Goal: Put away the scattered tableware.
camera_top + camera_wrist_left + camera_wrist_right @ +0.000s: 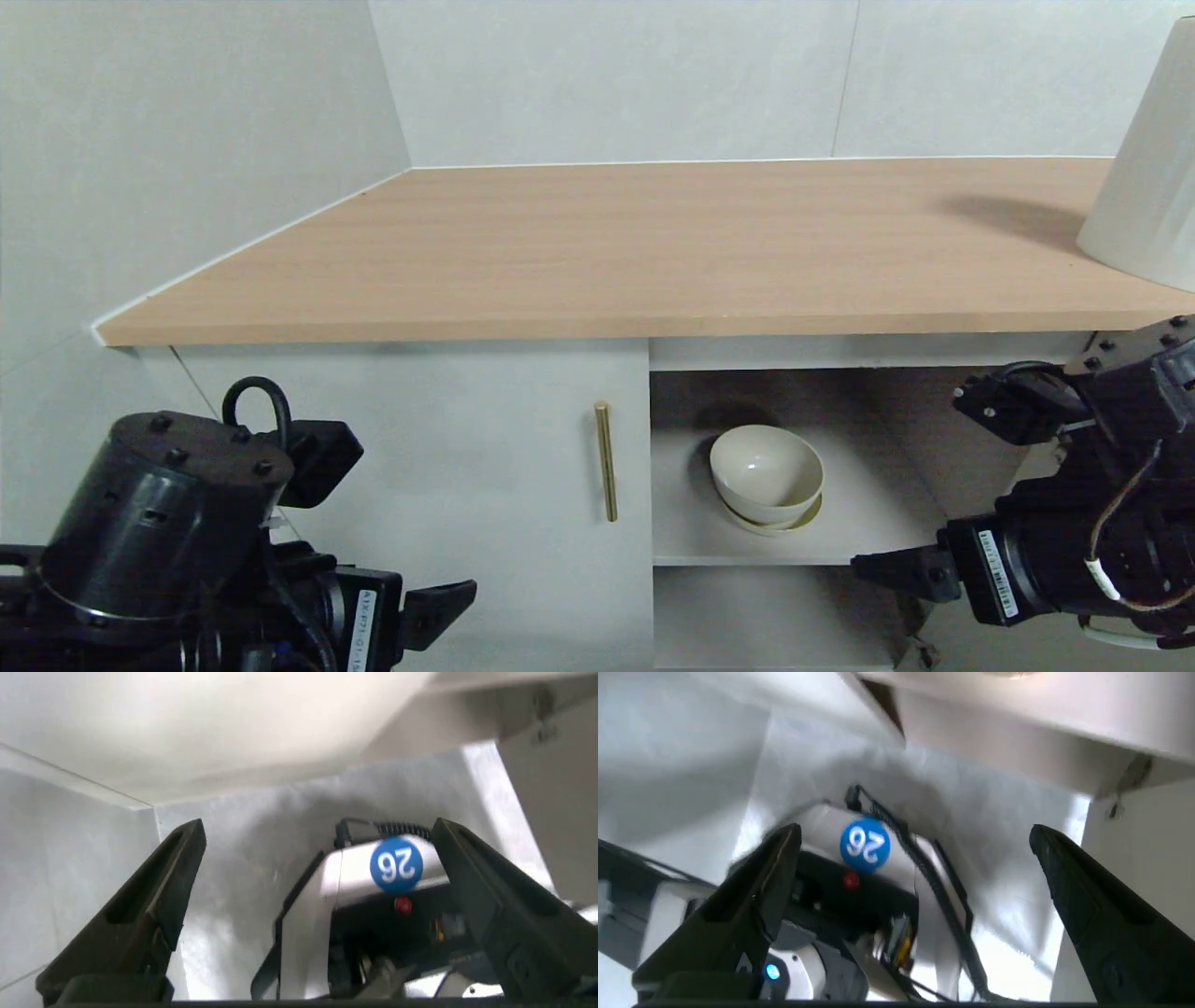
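Left gripper (pixel 318 849) and right gripper (pixel 915 840) gape empty; the right, four o'clock of the bowl (pixel 766 471), could clip the shelf (pixel 691 539), unseating it.

Right compartment (pixel 920 420) open, left door (pixel 420 467) shut.
The bowl (pixel 767 471) sits left of middle on the shelf (pixel 882 527), with room to its right; a lamp (pixel 1144 177) stands on the counter's (pixel 653 252) right end.

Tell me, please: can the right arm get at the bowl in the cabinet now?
Probably yes. The bowl sits on a shelf with no door before it, and the right pincer, open, hangs just beside that opening with nothing between them.
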